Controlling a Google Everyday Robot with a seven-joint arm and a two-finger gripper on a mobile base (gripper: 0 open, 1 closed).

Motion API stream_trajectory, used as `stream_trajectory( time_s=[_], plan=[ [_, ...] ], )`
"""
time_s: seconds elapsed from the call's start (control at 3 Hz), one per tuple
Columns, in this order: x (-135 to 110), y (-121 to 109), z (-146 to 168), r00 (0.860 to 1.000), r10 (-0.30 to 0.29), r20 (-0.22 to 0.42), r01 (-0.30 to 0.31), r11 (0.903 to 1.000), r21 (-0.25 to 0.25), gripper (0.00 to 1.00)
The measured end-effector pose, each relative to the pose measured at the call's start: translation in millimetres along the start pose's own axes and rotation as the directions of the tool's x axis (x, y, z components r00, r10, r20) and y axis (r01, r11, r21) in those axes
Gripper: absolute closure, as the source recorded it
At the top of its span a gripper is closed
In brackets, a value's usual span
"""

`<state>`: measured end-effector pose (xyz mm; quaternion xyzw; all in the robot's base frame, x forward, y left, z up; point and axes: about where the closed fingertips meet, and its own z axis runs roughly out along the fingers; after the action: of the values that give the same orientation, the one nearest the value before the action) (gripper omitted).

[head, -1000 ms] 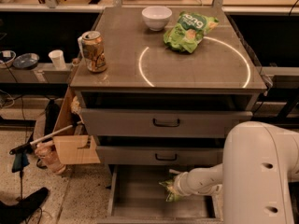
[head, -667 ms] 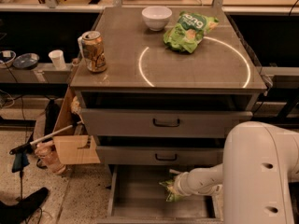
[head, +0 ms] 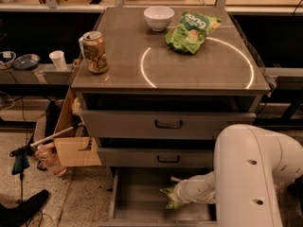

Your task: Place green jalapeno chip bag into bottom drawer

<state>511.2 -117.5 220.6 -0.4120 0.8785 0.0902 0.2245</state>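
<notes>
A white bowl, a small bright-green bag and a can sit apart on the cabinet top in the upper frame, a paper cup at left; the gripper is at lower centre.

Warm, yellowish light falls from above onto the cabinet's surface, where a thin bright arc of glare curves in a ring. The white bowl and the robot's pale arm are the brightest things in view. The slots between the drawers are black with shadow, and so is the space under the benches behind. The bottom drawer lies in dim shade. The claw sits low in that shade against the dull green jalapeno chip bag.
</notes>
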Motion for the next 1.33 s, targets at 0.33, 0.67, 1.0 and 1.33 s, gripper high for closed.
stream_trajectory(
  time_s=[0.33,0.67,1.0,1.33],
  plan=[
    [9,4,12,1.000,0.023,-0.021,-0.024,0.9997,-0.008,1.00],
    [21,9,28,0.998,0.046,-0.050,-0.048,0.9985,-0.029,1.00],
    [31,12,40,0.995,0.066,-0.072,-0.070,0.9966,-0.043,1.00],
    [32,13,43,0.995,0.070,-0.076,-0.074,0.9962,-0.046,0.87]
  ],
)
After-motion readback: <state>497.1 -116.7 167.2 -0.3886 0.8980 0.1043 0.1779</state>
